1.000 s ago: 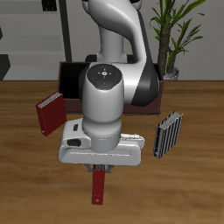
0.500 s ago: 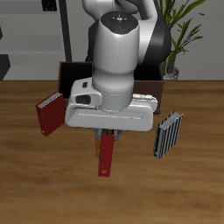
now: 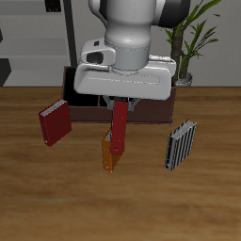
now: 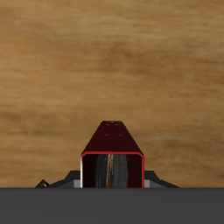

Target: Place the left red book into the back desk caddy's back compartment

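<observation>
The fingers (image 3: 120,102) are clamped on the top end of the left red book (image 3: 120,132), which hangs upright from them, clear of the wooden bench (image 3: 56,198). In the exterior view the bright-red cover faces the camera as a narrow vertical strip, and its lower end overlaps the upper part of the orange book (image 3: 111,152) that stands tilted on the bench; whether the two touch cannot be told. In the wrist view the same red book (image 4: 112,156) is seen end-on, a red frame around a grey page block, with only bare wood grain past it. The back desk caddy (image 3: 77,104) lies farther back on the bench, a long low dark reddish-brown box, mostly covered by the arm's white wrist housing (image 3: 127,68); its middle cells, the back compartment among them, are hidden behind that housing. The held book hangs just in front of the caddy's front wall. A darker maroon-red book (image 3: 54,122) stands tilted near one end of the caddy, and a black-and-grey striped book (image 3: 181,144) stands beyond the held book on the opposite side. A potted plant (image 3: 185,42) rises behind the caddy.
</observation>
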### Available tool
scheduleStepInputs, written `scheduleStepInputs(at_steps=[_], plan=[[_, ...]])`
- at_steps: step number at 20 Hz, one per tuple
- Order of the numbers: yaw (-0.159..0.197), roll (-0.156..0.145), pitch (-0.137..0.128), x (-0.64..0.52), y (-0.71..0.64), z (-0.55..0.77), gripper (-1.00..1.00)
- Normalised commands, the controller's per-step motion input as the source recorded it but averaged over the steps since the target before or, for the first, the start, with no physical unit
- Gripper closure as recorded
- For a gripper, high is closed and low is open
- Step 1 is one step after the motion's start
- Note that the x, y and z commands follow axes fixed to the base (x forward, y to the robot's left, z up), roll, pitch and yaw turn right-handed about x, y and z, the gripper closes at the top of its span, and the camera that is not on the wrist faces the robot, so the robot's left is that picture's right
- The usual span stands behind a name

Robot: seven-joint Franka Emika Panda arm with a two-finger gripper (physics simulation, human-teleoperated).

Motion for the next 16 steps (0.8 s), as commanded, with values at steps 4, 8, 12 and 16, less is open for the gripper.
scheduleStepInputs(at_steps=[4, 8, 12, 16], plan=[[-0.042, -0.002, -0.026, -0.50, 0.10, 0.54, 1.00], [0.027, 0.005, -0.034, -0.43, 0.09, 0.38, 1.00], [-0.008, -0.015, -0.017, -0.32, -0.06, 0.24, 1.00], [0.004, -0.037, 0.010, -0.44, -0.03, 0.18, 1.00]])
